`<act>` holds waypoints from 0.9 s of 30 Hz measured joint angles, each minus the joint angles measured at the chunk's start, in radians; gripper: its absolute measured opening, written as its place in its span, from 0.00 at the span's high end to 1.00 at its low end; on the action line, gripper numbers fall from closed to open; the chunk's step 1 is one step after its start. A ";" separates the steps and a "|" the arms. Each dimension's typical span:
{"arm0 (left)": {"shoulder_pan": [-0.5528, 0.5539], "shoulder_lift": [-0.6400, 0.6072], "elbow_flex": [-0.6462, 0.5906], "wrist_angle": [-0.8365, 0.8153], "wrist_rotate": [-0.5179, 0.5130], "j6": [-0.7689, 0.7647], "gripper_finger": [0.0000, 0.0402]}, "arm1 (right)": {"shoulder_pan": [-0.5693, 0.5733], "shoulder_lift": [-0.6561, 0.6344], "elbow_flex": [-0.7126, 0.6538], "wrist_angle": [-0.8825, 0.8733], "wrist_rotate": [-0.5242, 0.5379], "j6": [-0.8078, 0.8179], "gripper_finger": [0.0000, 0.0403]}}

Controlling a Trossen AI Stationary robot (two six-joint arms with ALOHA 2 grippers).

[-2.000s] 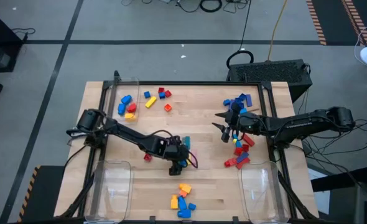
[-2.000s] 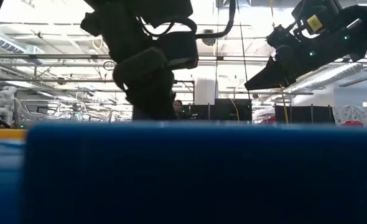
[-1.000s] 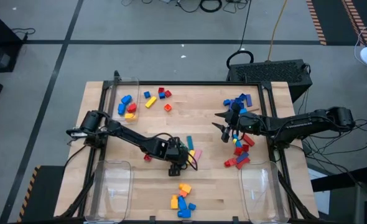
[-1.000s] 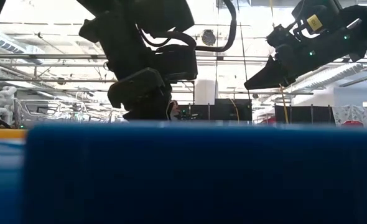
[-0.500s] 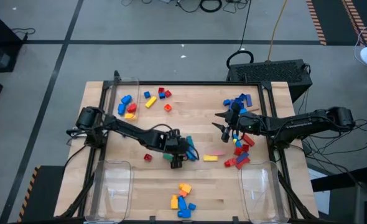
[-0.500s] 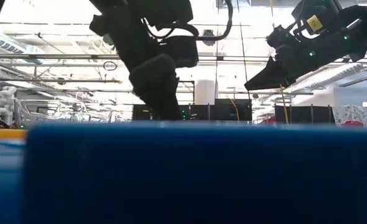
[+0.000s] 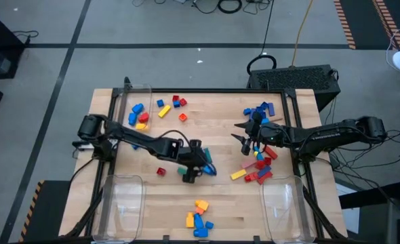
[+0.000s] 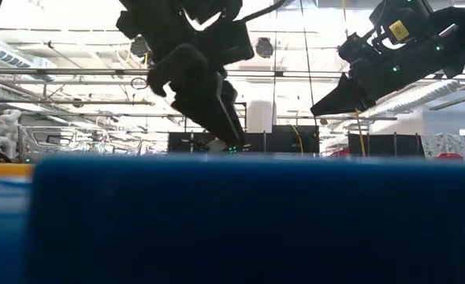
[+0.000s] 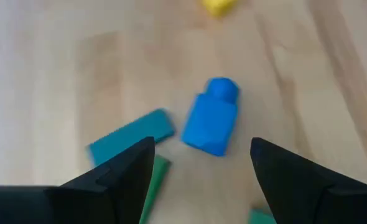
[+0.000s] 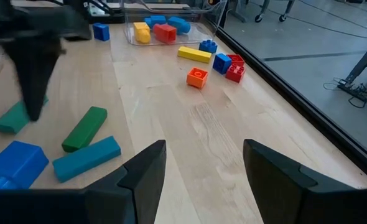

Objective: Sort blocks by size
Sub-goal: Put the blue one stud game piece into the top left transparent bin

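The bench is pale wood with a fine straight grain and a smooth, faintly satin finish, edged by a dark matt metal frame. The blocks look like smooth moulded plastic with a soft sheen. The bins are clear glossy plastic. Both arms wear matt black casings. The floor beyond is grey, dull and lightly mottled, like sealed concrete.

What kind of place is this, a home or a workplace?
Most likely a robotics lab or workshop, not a home. A framed wooden table stands on a grey floor with cables and striped floor tape. The low view shows a high ceiling with exposed pipes and more equipment behind.
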 joint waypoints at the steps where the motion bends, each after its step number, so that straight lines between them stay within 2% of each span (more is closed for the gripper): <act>1: -0.003 0.011 0.000 0.023 0.005 0.023 0.33 | 0.000 0.000 0.000 0.000 0.000 0.000 0.50; 9: 0.001 0.084 0.001 0.107 0.011 0.075 0.33 | 0.000 0.000 0.000 0.002 0.000 0.000 0.50; 18: 0.023 0.136 0.001 0.123 0.043 0.067 0.34 | 0.000 0.000 0.000 0.006 0.000 0.000 0.50; 22: 0.036 0.139 0.000 0.118 0.065 0.040 0.42 | 0.000 0.000 0.000 0.005 0.000 0.000 0.50; 27: 0.054 0.138 0.000 0.117 0.101 -0.002 0.59 | 0.000 0.000 0.000 0.005 0.000 0.004 0.50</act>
